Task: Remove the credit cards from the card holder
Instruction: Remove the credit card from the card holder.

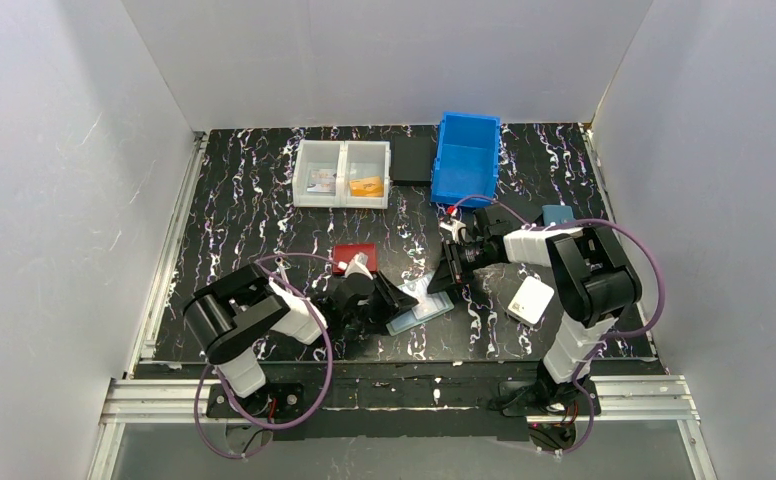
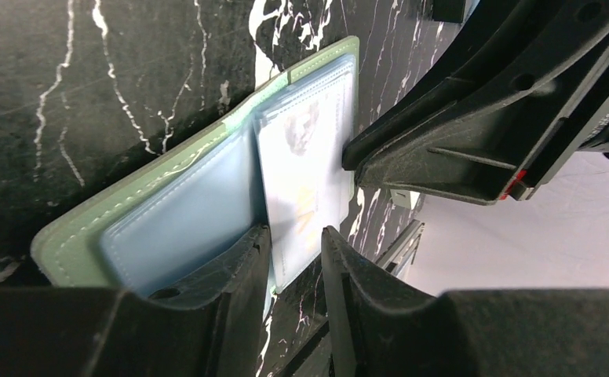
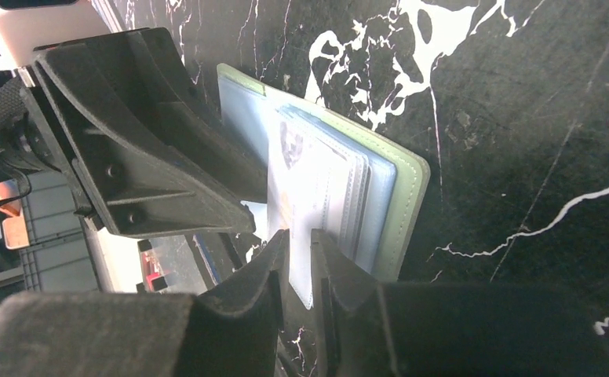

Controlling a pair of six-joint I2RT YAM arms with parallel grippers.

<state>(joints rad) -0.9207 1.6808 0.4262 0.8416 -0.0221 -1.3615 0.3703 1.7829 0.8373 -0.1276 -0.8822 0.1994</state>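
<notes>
The sage-green card holder [image 1: 422,310] lies open on the table between my two grippers, its light blue pockets and clear sleeves up [image 2: 184,220] [image 3: 399,204]. A pale card [image 2: 305,169] [image 3: 305,188] stands out of the sleeves. My right gripper [image 1: 446,280] [image 3: 300,236] is slightly open around the near edge of that card. My left gripper [image 1: 396,298] [image 2: 295,236] is narrowly open, one finger [image 2: 231,267] resting on the blue pocket and the card's corner between the fingers. An orange card [image 1: 367,186] lies in the clear bin.
A clear two-compartment bin [image 1: 342,150] stands at the back with another card [image 1: 320,182] in its left half. Beside it are a black pad [image 1: 411,158] and a blue bin [image 1: 467,158]. A red wallet [image 1: 354,257] and a white wallet [image 1: 531,299] flank the holder.
</notes>
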